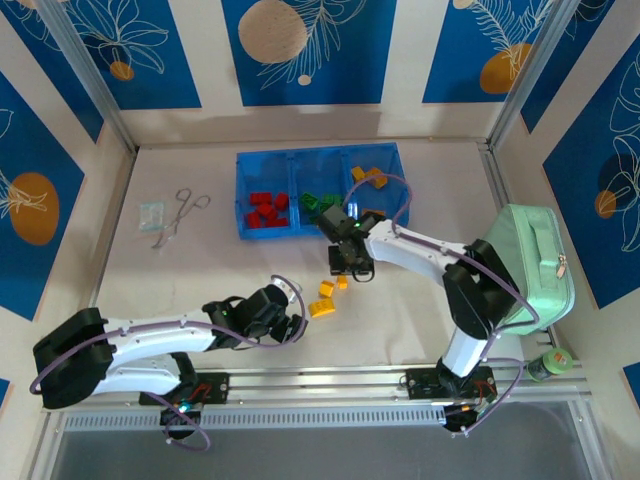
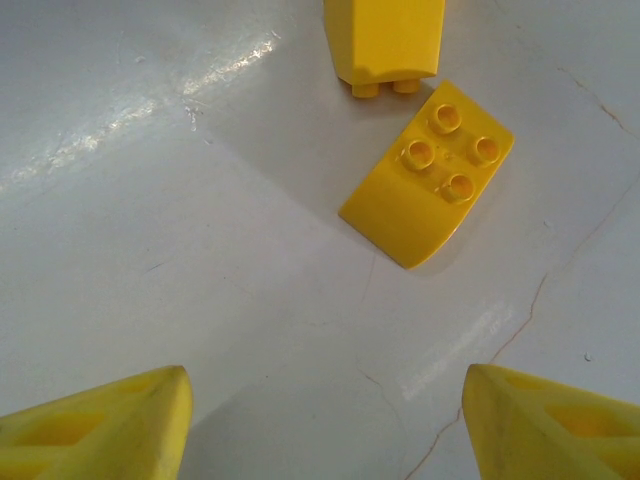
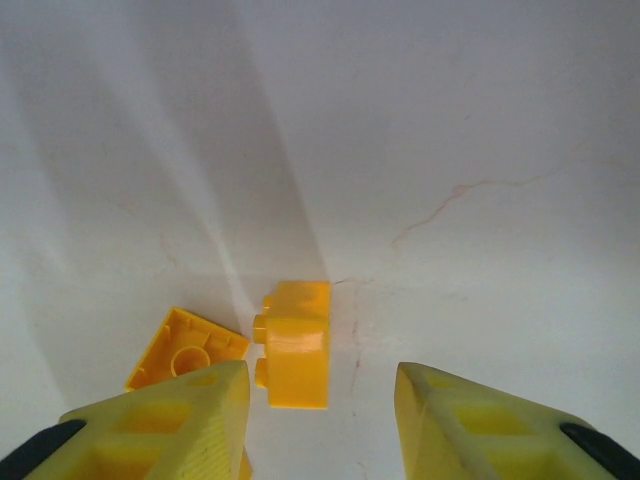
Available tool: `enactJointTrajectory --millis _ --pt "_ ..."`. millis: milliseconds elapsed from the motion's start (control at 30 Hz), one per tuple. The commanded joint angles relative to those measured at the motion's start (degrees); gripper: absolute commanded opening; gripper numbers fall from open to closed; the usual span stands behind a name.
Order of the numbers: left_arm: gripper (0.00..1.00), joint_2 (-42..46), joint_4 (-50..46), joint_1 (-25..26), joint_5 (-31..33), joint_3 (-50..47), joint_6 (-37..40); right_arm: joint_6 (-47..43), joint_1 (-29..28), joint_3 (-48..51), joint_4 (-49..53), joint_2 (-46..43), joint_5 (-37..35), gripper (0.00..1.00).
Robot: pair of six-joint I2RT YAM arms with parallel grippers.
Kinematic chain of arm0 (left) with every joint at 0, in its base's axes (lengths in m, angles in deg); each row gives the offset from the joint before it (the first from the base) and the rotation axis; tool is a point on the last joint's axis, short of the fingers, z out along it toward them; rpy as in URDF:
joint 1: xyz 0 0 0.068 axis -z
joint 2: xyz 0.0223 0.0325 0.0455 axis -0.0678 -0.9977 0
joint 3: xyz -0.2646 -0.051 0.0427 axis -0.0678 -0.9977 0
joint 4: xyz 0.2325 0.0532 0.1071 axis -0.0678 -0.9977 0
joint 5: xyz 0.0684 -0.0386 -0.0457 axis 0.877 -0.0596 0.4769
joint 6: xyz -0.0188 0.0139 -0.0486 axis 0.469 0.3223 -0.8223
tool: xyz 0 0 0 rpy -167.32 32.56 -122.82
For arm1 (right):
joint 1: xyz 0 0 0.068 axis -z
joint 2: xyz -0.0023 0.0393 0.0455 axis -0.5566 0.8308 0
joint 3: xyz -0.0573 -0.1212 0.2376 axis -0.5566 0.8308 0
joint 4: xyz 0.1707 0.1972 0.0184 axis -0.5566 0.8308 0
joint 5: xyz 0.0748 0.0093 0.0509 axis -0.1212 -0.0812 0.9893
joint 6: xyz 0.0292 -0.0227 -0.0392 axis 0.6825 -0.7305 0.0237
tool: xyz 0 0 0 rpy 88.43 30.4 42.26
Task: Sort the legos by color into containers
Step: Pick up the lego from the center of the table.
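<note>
Right gripper [image 3: 320, 370]: open, empty, low over table [image 3: 450, 150]; yellow brick [image 3: 297, 345] partly between jaws, off-centre, upturned brick [image 3: 185, 350] just beside. Risk: closing off-centre could shove brick aside or snag neighbour. Tray [image 1: 300, 153] well apart

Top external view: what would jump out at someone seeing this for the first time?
The blue tray at the far side of the table holds red bricks, green bricks and yellow bricks, one colour per compartment. Nearer, loose yellow bricks lie between the open left gripper and open right gripper.
</note>
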Motion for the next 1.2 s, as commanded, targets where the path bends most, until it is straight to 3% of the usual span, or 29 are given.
enactJointTrajectory --millis 0,200,367,600,900,1167 --pt "0.72 -0.4 0.5 0.7 0.8 0.5 0.0 1.7 -1.0 -0.3 -0.5 2.9 1.7 0.43" --pt "0.72 0.0 0.8 0.7 1.1 -0.7 -0.6 2.3 -1.4 0.2 -1.2 5.4 2.1 0.38" --pt "0.72 0.1 1.1 0.7 1.2 -1.2 -0.8 2.2 -1.5 0.2 -0.7 4.4 1.2 0.26" --pt "0.72 -0.5 1.4 0.8 1.1 -0.7 -0.4 0.9 0.2 -1.2 1.5 0.7 -0.8 0.25" --pt "0.72 0.2 0.6 0.8 1.4 -0.6 -0.4 -7.0 13.6 -8.3 2.5 -3.1 1.3 0.25" --pt "0.72 0.3 -1.0 1.3 1.8 0.6 -0.6 -11.6 22.5 -25.9 4.7 8.4 1.2 0.25"
